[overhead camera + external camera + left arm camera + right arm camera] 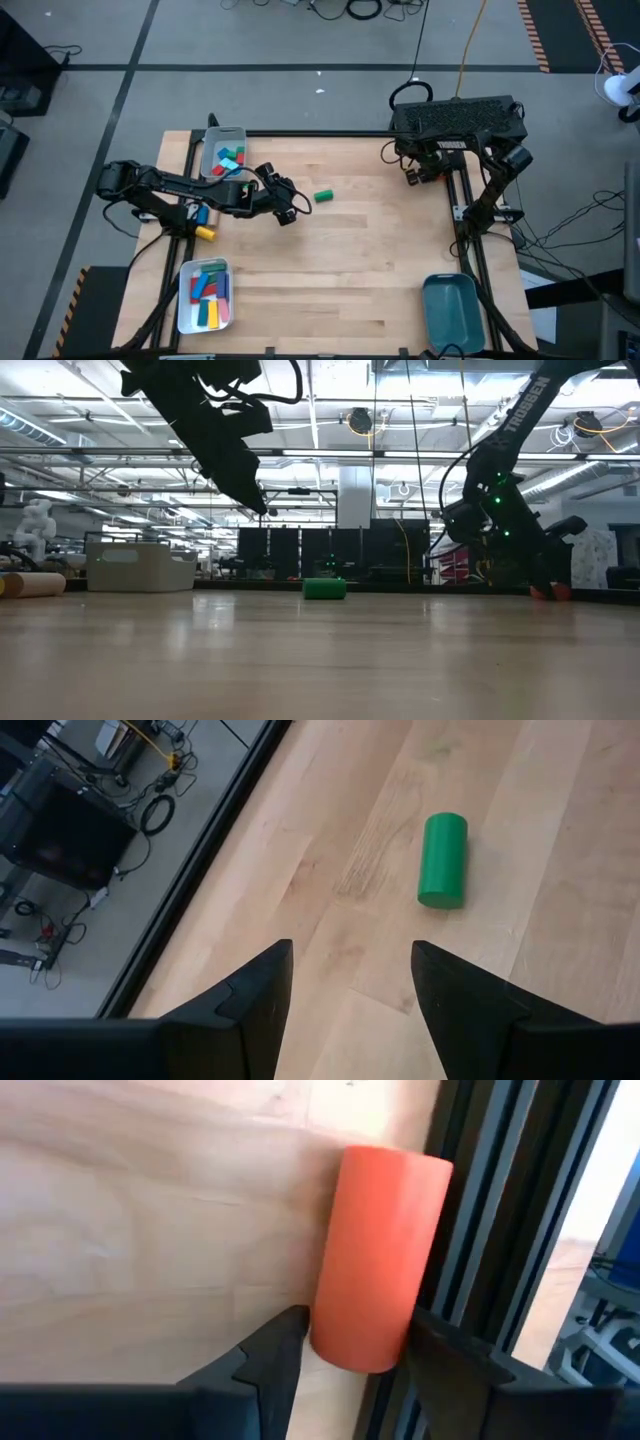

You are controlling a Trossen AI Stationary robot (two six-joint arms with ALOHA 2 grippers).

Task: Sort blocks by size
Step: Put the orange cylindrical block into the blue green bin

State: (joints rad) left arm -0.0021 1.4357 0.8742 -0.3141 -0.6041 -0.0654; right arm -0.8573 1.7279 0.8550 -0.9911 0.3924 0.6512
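Left gripper (288, 214): hangs above the table at centre-left of the high view, fingers parted, nothing between them.
Right gripper (352, 1342): down at the table's right edge, fingers set either side of an orange cylinder (378, 1258); whether they press it, I cannot tell.
Table (380, 260): pale wood, filling the middle of the high view.
Teal tray (452, 312): lower right of the high view.
White tray (204, 296): lower left, with several coloured blocks (208, 290) inside.
Grey tray (224, 150): upper left, with a few blocks in it.
Green cylinder (323, 196): lies on its side on bare wood near centre, just right of the left gripper, apart from it.
Yellow block (205, 233): left edge, by the frame rail.
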